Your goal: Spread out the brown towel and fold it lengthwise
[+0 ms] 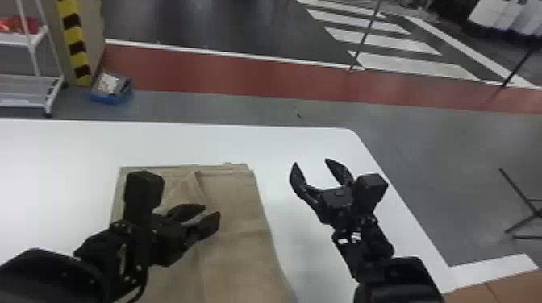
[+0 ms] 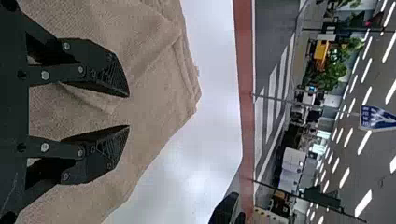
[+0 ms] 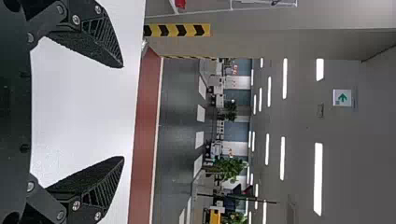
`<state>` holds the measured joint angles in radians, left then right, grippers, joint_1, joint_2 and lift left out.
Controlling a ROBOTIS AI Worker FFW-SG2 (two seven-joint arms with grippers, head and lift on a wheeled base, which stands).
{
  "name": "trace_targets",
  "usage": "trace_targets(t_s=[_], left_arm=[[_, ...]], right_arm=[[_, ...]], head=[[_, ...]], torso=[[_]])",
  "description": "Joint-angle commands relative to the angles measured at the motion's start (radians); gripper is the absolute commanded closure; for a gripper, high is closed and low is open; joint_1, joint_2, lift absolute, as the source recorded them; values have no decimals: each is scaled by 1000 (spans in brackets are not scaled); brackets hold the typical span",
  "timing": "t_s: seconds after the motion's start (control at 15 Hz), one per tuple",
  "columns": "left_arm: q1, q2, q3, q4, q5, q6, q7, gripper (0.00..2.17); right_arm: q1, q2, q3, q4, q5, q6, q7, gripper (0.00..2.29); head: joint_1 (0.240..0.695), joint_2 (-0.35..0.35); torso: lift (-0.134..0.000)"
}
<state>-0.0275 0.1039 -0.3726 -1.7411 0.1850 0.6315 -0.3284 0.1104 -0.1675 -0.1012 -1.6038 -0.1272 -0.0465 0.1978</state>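
**Brown towel (image 1: pixel 242 258) lies creased on white table (image 1: pixel 181 141)**

I can see the left gripper (image 1: pixel 212 210) above the cloth, its fingers partway apart with nothing between them. Beside the towel, over the table, the right gripper (image 1: pixel 311 161) gapes wide, empty too.

The towel (image 1: pixel 238 201) lies on the table (image 1: pixel 60 161), a rack (image 1: pixel 24 90) beyond, leftward.
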Motion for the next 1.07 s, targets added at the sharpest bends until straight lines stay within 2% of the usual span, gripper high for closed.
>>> trace_targets(t_s=[0.0,0.07,0.27,0.53,0.6,0.73,0.8,1.0], left_arm=[[-3,3,18,9,34,-3,-34,252],[1,8,31,3,47,-9,-34,66],[27,14,93,-31,48,-58,-7,70],[50,51,155,-21,34,-230,100,70],[50,59,162,-6,30,-279,134,70],[44,63,167,48,-5,-408,204,70],[37,63,173,72,-15,-439,216,73],[31,65,176,104,-16,-451,221,90]], right_arm=[[0,0,0,-1,0,3,0,201],[0,0,3,-1,0,6,0,201],[0,0,9,-1,0,6,0,201],[18,3,41,-1,-5,0,0,205],[25,5,52,-2,-26,-3,6,205],[37,6,83,-8,-98,-3,54,215],[45,6,112,-15,-112,-3,63,221],[45,9,195,-15,-109,3,118,319]], head=[[695,-325],[695,-327],[695,-317],[695,-246],[695,-229],[695,-184],[695,-139],[695,-80]], torso=[[-125],[-125],[-125],[-125],[-125],[-125],[-125],[-125]])
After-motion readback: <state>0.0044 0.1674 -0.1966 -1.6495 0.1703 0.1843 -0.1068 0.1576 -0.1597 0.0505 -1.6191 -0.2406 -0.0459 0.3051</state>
